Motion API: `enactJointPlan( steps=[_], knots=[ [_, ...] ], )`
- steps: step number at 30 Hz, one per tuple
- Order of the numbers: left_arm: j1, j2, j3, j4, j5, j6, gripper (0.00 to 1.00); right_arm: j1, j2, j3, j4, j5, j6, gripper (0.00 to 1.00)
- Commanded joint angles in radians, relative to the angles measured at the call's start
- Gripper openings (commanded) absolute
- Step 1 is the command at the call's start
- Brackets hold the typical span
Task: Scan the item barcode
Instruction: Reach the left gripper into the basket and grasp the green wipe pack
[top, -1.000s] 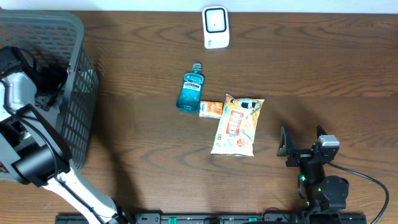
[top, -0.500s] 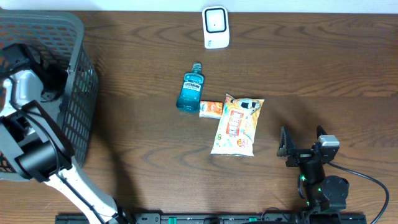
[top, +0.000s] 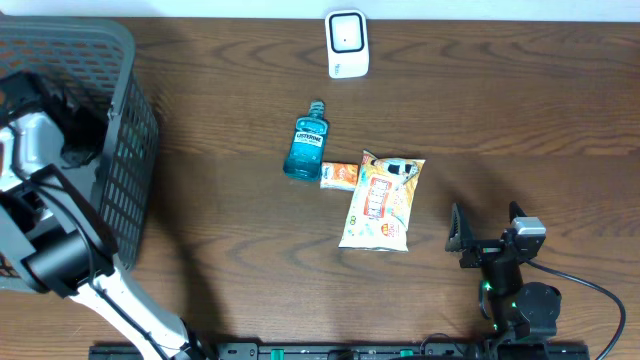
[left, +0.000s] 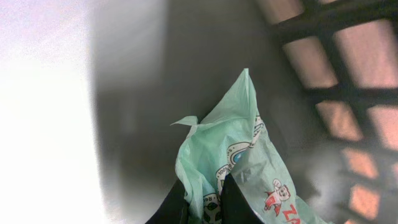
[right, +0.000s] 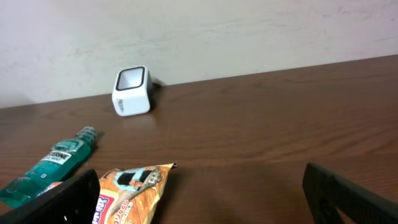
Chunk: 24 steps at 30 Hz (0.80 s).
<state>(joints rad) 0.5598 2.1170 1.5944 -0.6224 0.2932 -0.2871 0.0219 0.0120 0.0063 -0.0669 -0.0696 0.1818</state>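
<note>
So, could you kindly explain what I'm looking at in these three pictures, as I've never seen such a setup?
These are two robot arms at a brown wooden table. One picture looks down from above; the other two come from a camera on each wrist. On the table lie a white boxy barcode scanner, a blue mouthwash bottle, a small orange packet and an orange snack bag. At the left stands a grey plastic basket. The left gripper is inside it, pinched shut on a pale green printed bag. The right gripper hangs open, holding nothing.
</note>
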Motion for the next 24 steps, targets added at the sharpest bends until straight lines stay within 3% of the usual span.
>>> enactJointPlan(
  steps=[1,10,19,24],
  knots=[
    [0.057,-0.078,-0.034,-0.050,-0.043,0.024,0.07,0.004,-0.006,-0.001,-0.004,0.008,-0.007,0.99],
    [0.096,-0.407,-0.035,-0.093,-0.043,0.007,0.07,0.004,-0.006,-0.001,-0.004,0.008,-0.007,0.99],
    [0.095,-0.768,-0.035,-0.095,-0.040,-0.267,0.07,0.004,-0.006,-0.001,-0.004,0.008,-0.007,0.99],
    [0.063,-0.946,-0.035,-0.091,0.067,-0.274,0.07,0.004,-0.006,-0.001,-0.004,0.008,-0.007,0.99]
  ],
)
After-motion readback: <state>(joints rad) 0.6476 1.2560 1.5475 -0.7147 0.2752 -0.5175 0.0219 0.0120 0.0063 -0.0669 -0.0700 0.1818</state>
